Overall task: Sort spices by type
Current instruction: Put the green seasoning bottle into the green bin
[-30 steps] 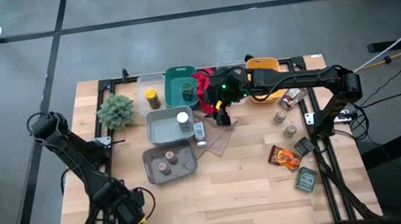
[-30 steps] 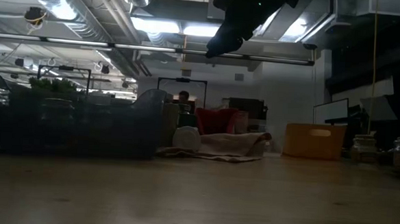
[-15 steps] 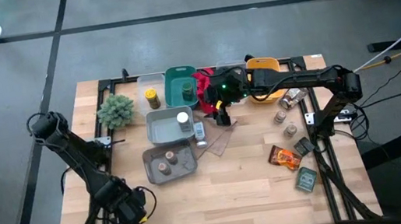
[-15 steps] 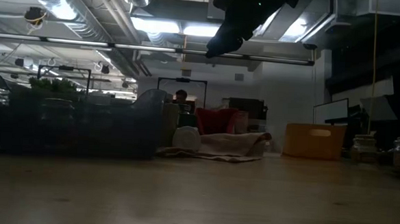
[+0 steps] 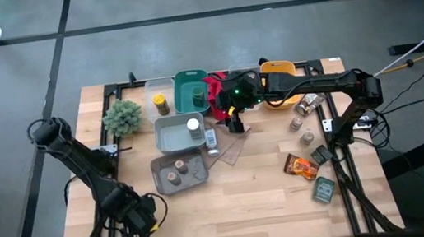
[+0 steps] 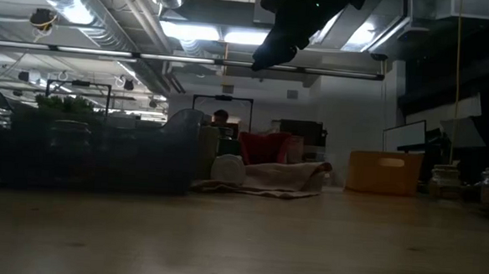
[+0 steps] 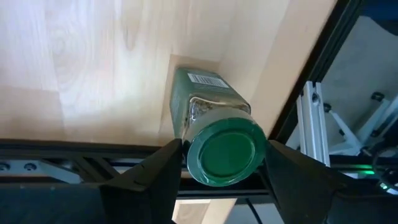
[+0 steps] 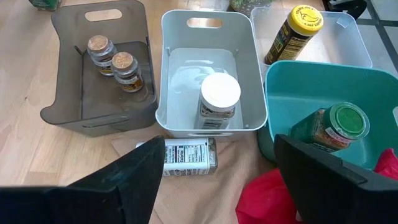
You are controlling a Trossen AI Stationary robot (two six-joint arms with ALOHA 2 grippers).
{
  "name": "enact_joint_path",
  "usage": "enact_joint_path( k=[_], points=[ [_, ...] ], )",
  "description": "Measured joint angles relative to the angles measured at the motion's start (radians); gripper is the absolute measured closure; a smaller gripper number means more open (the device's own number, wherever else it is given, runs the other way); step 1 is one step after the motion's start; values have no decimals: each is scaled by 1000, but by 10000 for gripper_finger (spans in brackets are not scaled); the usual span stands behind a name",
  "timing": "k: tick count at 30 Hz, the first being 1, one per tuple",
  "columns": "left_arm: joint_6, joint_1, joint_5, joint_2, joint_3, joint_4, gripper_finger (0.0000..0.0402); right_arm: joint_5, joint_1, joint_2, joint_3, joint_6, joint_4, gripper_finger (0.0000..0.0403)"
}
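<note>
Reference landmark: the light grey bin point(image 5: 177, 133) near the middle of the table point(image 5: 248, 200).

1. Left gripper point(image 5: 139, 219): located at the table's near left corner, well apart from the light grey bin. Its jaws pinch a green-lidded jar point(image 7: 219, 149), one finger point(image 7: 149, 180) on each side of the body just below the lid.
2. Plant point(image 5: 122, 116): left of the bin, toward the far edge.
3. Dark grey bin point(image 8: 99, 68): just beside the light grey bin on its near side. It contains two cork-topped jars point(image 8: 115, 61).
4. Light grey bin contents: one white-lidded jar point(image 8: 219, 99), upright.
5. Clear bin point(image 8: 348, 28): behind the light grey bin. It contains a yellow-lidded jar point(image 8: 292, 34).
6. Teal bin point(image 8: 298, 84): behind and right of the light grey bin. It contains a second green-lidded jar point(image 8: 333, 127), tilted.
7. A labelled jar point(image 8: 186, 157) lies on its side on a tan cloth, just beside the light grey bin.
8. Right gripper point(image 5: 231, 116): hovers just right of the light grey bin, above the red cloth point(image 8: 267, 199). Jaws spread wide, holding nothing.
9. Further right: loose jars point(image 5: 303, 129), an orange-brown packet point(image 5: 301, 165) and a dark green packet point(image 5: 324, 191) lie on the table.
</note>
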Motion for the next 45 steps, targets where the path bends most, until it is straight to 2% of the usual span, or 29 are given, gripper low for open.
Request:
enact_joint_path(
  k=[16,45],
  points=[
    [-51,-6,13,-7,3,4,189,0,1,0,0,0,-1,102],
    [9,-6,-3,-9,4,5,189,0,0,0,0,0,0,102]
  ],
)
